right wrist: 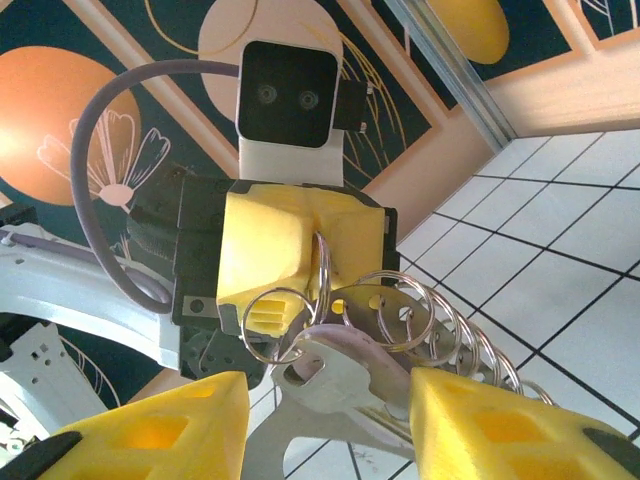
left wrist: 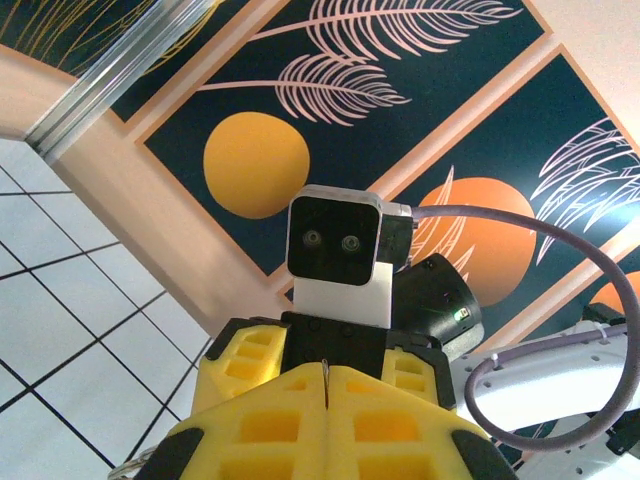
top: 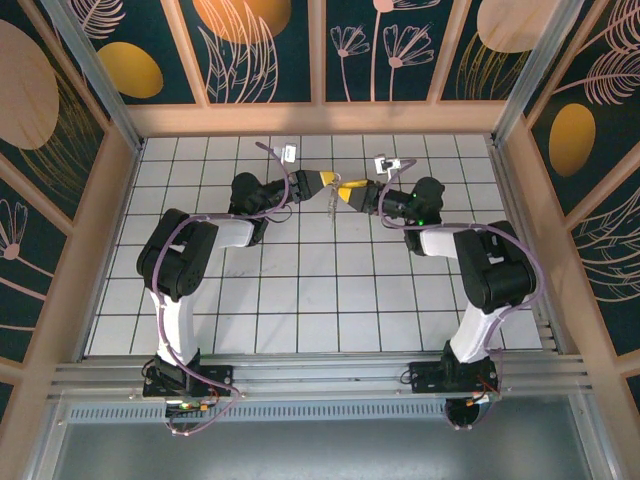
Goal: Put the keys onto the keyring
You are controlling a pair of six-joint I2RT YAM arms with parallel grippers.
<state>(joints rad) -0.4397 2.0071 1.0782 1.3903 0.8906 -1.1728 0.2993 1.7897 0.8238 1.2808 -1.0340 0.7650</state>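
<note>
Fingertips of the right gripper (right wrist: 328, 390) stand apart, with the key (right wrist: 350, 365) between them; whether they pinch it I cannot tell. Just beyond, the keyring (right wrist: 420, 300) touches the key, its wire clamped in the closed left gripper (right wrist: 318, 265).

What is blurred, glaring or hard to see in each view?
Right wrist: right fingers and key close to the lens look soft; ring coils glint. Left wrist: left fingers blurred, wall sharp. Top: even light, key and ring too small to make out.
</note>
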